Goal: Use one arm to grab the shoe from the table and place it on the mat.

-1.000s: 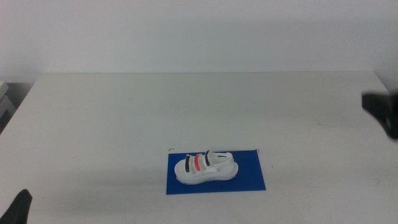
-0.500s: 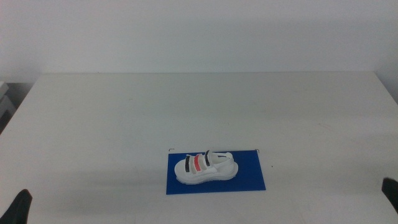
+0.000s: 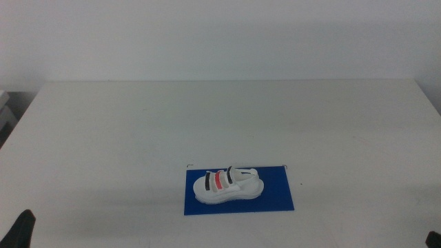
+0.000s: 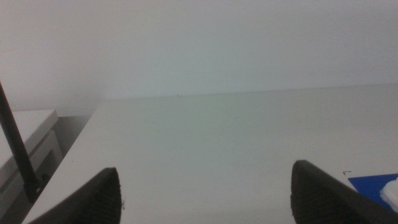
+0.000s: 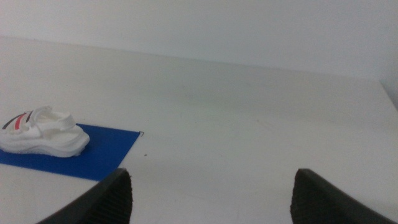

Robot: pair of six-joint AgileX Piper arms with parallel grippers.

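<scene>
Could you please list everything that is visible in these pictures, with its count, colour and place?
shoe: one, white with black and red straps, resting on the mat, toward its left part in the middle view.
mat: one, bright blue, flat on the near middle of the table.
table: one, off-white, filling most of every view.
wall: one, white, behind the table's far edge.
left gripper: one, dark jaws open, waiting at the table's near left corner, holding nothing.
right gripper: one, dark jaws open, at the table's near right corner, holding nothing; the shoe and mat lie ahead of it to one side.
</scene>
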